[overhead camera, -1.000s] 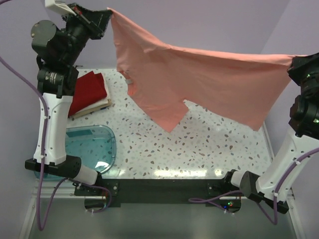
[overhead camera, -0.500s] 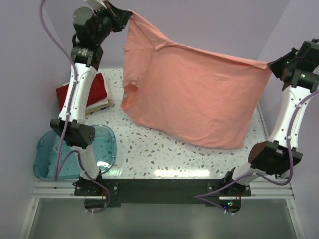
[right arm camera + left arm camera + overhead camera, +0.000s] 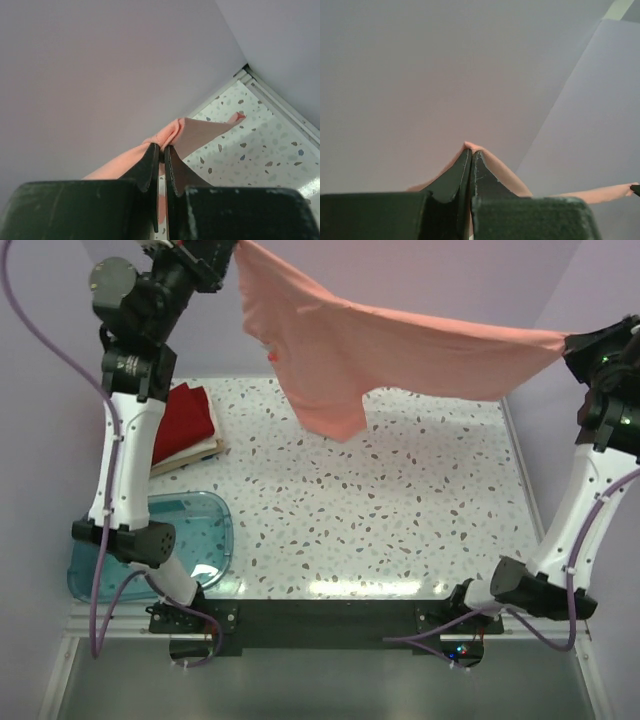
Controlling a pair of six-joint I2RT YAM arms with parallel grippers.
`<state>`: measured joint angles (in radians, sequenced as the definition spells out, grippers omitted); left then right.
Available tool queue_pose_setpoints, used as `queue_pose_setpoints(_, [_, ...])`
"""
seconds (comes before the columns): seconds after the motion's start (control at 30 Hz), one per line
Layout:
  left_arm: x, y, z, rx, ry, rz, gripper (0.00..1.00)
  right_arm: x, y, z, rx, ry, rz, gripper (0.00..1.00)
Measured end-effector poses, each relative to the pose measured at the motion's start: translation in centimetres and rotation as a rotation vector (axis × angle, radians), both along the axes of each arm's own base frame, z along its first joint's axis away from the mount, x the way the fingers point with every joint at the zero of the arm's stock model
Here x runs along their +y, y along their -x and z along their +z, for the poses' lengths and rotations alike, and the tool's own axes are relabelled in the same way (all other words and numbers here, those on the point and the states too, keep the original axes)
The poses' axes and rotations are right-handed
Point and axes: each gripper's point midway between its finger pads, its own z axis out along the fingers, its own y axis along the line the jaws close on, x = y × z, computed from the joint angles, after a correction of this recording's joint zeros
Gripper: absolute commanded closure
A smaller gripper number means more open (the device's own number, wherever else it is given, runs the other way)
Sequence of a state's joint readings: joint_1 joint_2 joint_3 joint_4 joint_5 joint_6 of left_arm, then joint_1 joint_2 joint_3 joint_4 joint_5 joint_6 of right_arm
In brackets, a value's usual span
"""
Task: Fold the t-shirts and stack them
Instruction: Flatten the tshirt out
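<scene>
Sitting near the left arm's base, a blue tub (image 3: 190, 525) rests on the speckled table (image 3: 400, 500); beyond it a folded deep red t-shirt (image 3: 185, 418) lies on a cream-white t-shirt (image 3: 203, 452). Farther back, the salmon-pink t-shirt (image 3: 340, 350) hangs stretched aloft between the left gripper (image 3: 471, 156) and right gripper (image 3: 162, 149), each clamped tight on an edge.

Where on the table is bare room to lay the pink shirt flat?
The table's middle and right side are bare, from the folded red shirt and blue tub across to the right edge. The left side is crowded: red shirt behind, tub in front. The pink shirt hangs above.
</scene>
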<state>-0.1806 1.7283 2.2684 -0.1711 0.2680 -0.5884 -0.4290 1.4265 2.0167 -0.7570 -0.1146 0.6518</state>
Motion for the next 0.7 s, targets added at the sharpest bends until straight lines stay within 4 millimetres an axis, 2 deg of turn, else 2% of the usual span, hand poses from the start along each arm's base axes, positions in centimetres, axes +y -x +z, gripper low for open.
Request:
queue_pose_setpoints(0.17, [2.3, 9.5, 8.0, -0.23, 0.012, 0.041, 1.0, 1.8, 6.5, 7.5, -0.202, 0.106, -0.058, 1.0])
queue_pose_setpoints(0.23, [3.2, 13.0, 10.4, -0.311, 0.017, 0.059, 1.0, 2.5, 9.0, 10.4, -0.282, 0.146, -0.082, 1.0])
queue_pose_setpoints(0.33, [4.2, 16.8, 12.9, -0.405, 0.027, 0.08, 1.0, 3.4, 11.9, 13.4, -0.375, 0.188, -0.107, 1.0])
queue_pose_setpoints(0.4, [4.5, 18.3, 13.9, -0.447, 0.034, 0.088, 1.0, 3.9, 13.5, 14.9, -0.425, 0.206, -0.118, 1.0])
queue_pose_setpoints(0.5, [4.7, 19.3, 14.9, -0.497, 0.046, 0.092, 1.0, 4.2, 14.3, 15.9, -0.462, 0.218, -0.124, 1.0])
queue_pose_setpoints(0.57, [4.7, 18.7, 15.0, -0.505, 0.049, 0.095, 1.0, 3.9, 13.7, 15.5, -0.459, 0.213, -0.124, 1.0])
queue_pose_setpoints(0.63, [4.4, 16.6, 14.3, -0.486, 0.043, 0.1, 1.0, 3.1, 11.9, 13.7, -0.42, 0.19, -0.123, 1.0])
queue_pose_setpoints(0.7, [3.8, 12.9, 12.7, -0.441, 0.03, 0.102, 1.0, 1.9, 9.1, 10.3, -0.346, 0.157, -0.122, 1.0])
